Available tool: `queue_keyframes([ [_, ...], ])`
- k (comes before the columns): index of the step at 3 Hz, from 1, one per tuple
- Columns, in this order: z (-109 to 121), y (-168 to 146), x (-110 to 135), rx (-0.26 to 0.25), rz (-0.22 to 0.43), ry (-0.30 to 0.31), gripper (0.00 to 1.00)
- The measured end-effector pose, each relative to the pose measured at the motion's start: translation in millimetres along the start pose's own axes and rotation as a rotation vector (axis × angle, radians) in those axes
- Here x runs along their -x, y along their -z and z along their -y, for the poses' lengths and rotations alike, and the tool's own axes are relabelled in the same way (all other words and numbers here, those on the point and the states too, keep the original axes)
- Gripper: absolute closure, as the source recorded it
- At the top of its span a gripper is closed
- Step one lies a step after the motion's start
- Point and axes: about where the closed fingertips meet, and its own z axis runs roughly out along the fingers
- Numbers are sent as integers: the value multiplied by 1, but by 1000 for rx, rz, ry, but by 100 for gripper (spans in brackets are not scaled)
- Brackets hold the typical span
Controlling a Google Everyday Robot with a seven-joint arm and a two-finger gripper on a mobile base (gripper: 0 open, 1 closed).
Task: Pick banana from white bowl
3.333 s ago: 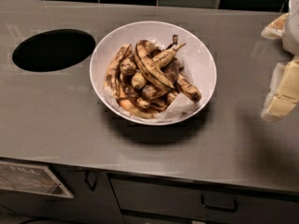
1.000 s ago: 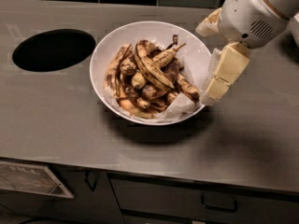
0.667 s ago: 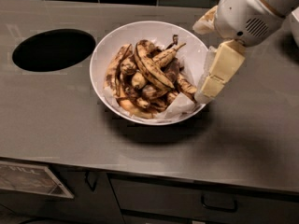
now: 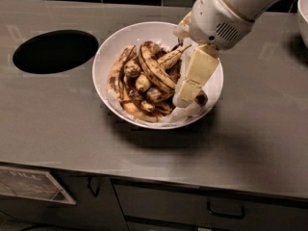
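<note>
1. The grey metal surface [image 4: 250,143] fills most of the view, with drawer fronts below its 6 o'clock edge.
2. The white robot arm [image 4: 226,13] reaches in from 1 o'clock.
3. The white bowl [image 4: 110,47] sits mid-surface, lined with crumpled white paper [image 4: 185,114] and holding a pile of spotted bananas.
4. A dark round hole [image 4: 55,51] lies in the surface at the bowl's 9 o'clock, apart from the bowl.
5. The pincer [image 4: 182,64] hangs over the bowl's 3 o'clock side, spread open and gripping nothing; its lower cream finger [image 4: 195,76] points down toward the paper.
6. The banana [image 4: 156,71] lies atop the pile, curving from 11 toward 4 o'clock, just beside that finger.
</note>
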Motion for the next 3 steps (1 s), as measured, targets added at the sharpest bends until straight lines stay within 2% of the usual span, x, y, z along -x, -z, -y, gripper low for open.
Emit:
queue_keyframes([
  [1,0,0,0,0,0,0,0],
  [3,-9,-7,-5,0,-22,-67,0],
])
